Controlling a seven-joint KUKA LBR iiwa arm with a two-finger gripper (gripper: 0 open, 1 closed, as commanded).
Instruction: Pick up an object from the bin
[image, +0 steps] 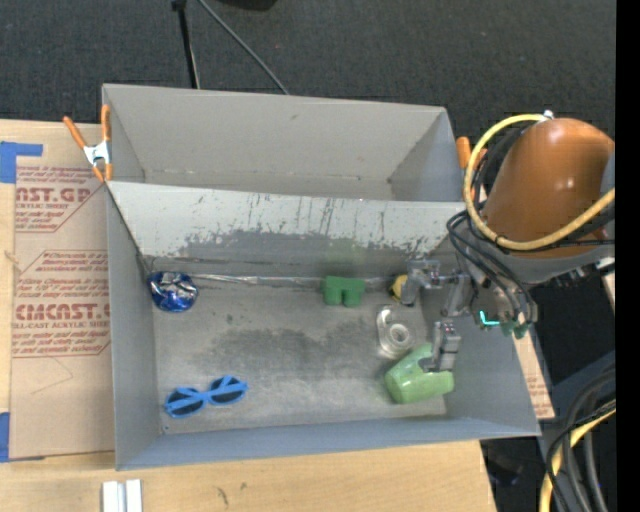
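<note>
Here, the claw (445, 352) hangs low over a pale green lump (418, 382) near the bin's (300, 150) near-right corner.
Whether it is clenched or released I cannot tell. A clear ring (392, 333) lies just beside the lump; an off-centre descent could knock the ring, or shove the lump against the right wall instead of gripping it.

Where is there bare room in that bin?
The widest bare patch is the middle floor, bordered by the blue ball, green block and blue glasses-shaped toy. It is crowded at the right, where the gripper is at a pale green piece beside a clear cup.
</note>
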